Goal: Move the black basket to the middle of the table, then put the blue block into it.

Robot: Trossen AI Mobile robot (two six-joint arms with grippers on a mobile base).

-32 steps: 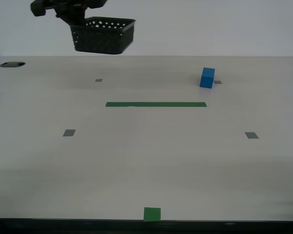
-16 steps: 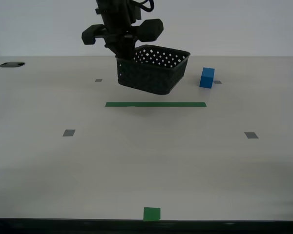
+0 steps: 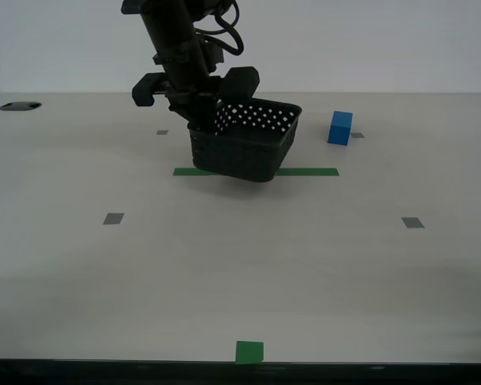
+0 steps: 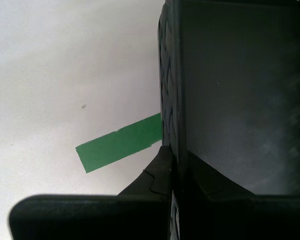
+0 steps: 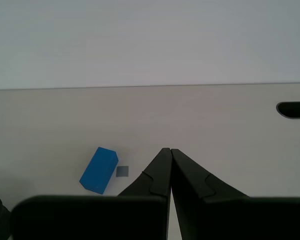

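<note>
My second gripper is shut on the near-left rim of the black basket, with one finger inside and one outside the wall. The basket hangs slightly tilted, low over the green tape strip near the middle of the table; I cannot tell whether it touches. The second wrist view shows the basket wall between the jaws and the strip's end. The blue block stands apart on the exterior view's right of the basket. My first gripper is shut and empty, off the block.
Small grey squares and a green square mark the tabletop. A grey square lies beside the block. Dark oval holes sit at the table's far corners. A plain wall stands behind the table.
My second gripper has carried the basket from high at the far left down and toward the middle, now low over the green strip. The blue block has not moved.
</note>
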